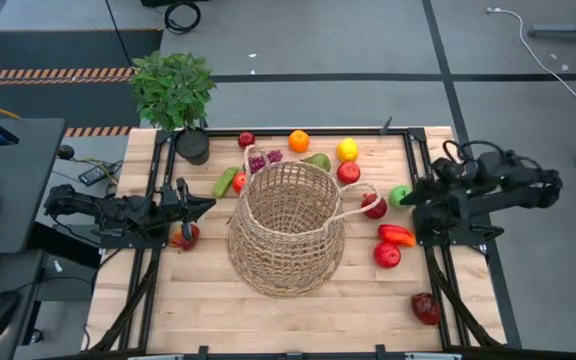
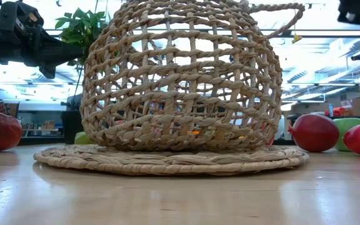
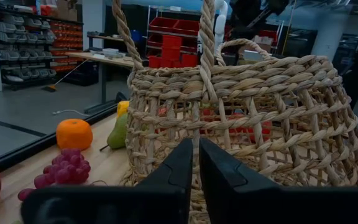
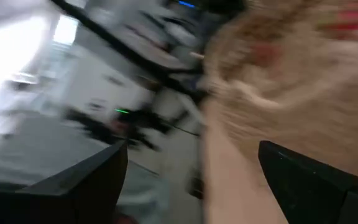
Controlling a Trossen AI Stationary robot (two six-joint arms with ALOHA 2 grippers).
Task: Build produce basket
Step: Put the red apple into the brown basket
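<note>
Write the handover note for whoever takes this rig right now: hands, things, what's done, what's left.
Left hand: shut, empty, just left of the basket.
Right hand: open, empty, at the table's right side near the green apple.
Basket: mid-table, looks empty from above.
Produce: all on the table around it, among it the orange, lemon, grapes, cucumber and red pepper.
Done: nothing loaded.
Left: every piece.

Rough woven wicker basket (image 1: 286,230); wooden table (image 1: 368,300)
</note>
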